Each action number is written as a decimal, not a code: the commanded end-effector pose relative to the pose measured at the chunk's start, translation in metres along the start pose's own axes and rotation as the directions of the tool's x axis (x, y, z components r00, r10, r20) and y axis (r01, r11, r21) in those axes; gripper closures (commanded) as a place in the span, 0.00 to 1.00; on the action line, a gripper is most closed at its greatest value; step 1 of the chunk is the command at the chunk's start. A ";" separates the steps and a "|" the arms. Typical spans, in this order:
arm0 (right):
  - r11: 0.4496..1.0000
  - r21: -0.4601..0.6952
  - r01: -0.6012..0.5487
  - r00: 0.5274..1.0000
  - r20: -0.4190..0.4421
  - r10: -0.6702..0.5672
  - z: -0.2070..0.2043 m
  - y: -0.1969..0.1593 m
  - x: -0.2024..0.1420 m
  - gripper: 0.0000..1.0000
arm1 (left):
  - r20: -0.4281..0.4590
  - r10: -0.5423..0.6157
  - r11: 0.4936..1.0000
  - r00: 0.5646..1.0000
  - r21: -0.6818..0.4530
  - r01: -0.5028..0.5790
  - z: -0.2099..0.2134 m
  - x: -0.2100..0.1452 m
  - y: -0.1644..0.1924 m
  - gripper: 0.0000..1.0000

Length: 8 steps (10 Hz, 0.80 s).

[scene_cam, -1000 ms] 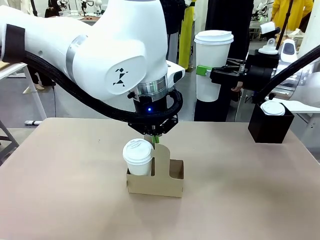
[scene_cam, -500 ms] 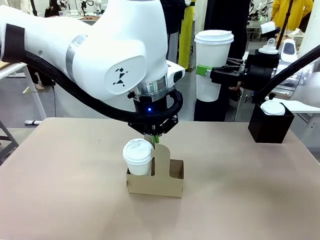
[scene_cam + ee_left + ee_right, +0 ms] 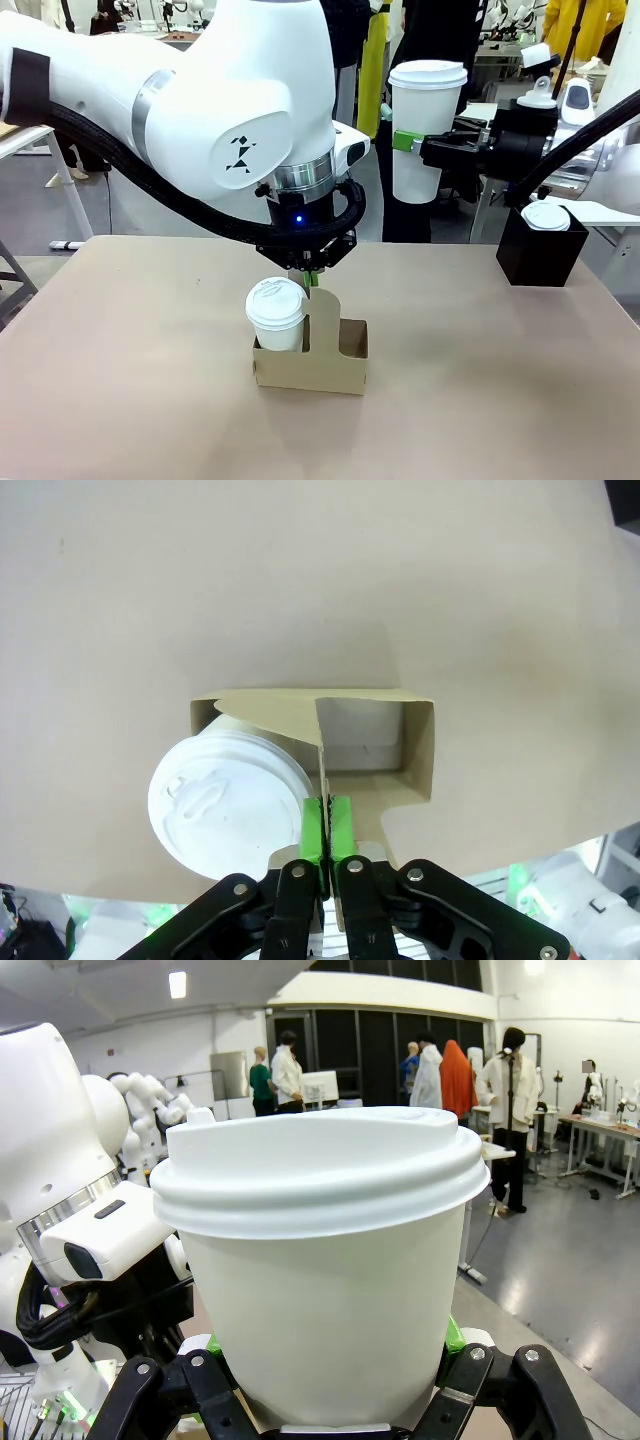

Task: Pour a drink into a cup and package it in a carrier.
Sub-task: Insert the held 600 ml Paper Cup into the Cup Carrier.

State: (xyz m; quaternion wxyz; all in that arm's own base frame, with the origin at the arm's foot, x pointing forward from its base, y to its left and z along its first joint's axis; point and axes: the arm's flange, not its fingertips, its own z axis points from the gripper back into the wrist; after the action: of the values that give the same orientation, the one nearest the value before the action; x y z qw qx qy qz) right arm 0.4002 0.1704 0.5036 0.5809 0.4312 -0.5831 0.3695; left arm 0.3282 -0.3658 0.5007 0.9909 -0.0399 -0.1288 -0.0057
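Note:
The brown cardboard carrier [image 3: 345, 362] stands mid-table with a short white lidded cup [image 3: 276, 308] in its left slot. My left gripper [image 3: 312, 276] hangs straight over it. In the left wrist view the left gripper [image 3: 325, 825] has its green pads pressed onto the thin upright handle tab [image 3: 320, 750], beside the lidded cup [image 3: 228, 798]. My right gripper [image 3: 412, 142] holds the tall white cup [image 3: 424, 130] in the air at the right, above the table's far edge. Its fingers [image 3: 175, 1380] clamp the cup [image 3: 325, 1280] around the middle of its height. The drink is out of view.
A black box [image 3: 540, 255] with a small domed-lid cup [image 3: 546, 215] on top stands at the table's far right. The right slot of the carrier [image 3: 365, 738] is free. Bare tabletop [image 3: 130, 380] lies on both sides of the carrier. People stand beyond the far edge.
Neither arm nor any cup has visibly moved; only a person in the background behind the raised cup has shifted.

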 end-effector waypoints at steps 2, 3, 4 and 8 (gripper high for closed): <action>1.000 -0.007 0.007 1.000 0.010 -0.007 -0.004 -0.001 0.006 0.20 | -0.004 -0.054 0.998 0.999 -0.029 0.054 0.006 0.003 0.005 0.25; 1.000 -0.007 0.007 1.000 0.010 -0.007 -0.004 -0.001 0.006 0.20 | -0.012 -0.080 0.996 0.997 -0.045 0.079 0.015 0.003 0.009 0.00; 1.000 0.000 0.000 1.000 0.000 0.000 0.000 0.000 0.000 0.20 | -0.022 -0.118 0.991 0.993 -0.069 0.116 0.022 0.001 0.012 0.00; 0.983 0.175 0.047 0.997 -0.063 -0.036 -0.012 -0.026 -0.039 0.20 | 0.020 -0.397 0.896 0.918 -0.207 0.392 0.069 -0.003 0.080 0.00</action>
State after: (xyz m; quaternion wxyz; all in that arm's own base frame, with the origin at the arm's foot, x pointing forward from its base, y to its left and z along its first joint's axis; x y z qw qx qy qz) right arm 0.4102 0.1788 0.4653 0.5775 0.4707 -0.5312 0.4034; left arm 0.3161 -0.3182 0.5642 0.9702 -0.1041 -0.1278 -0.1777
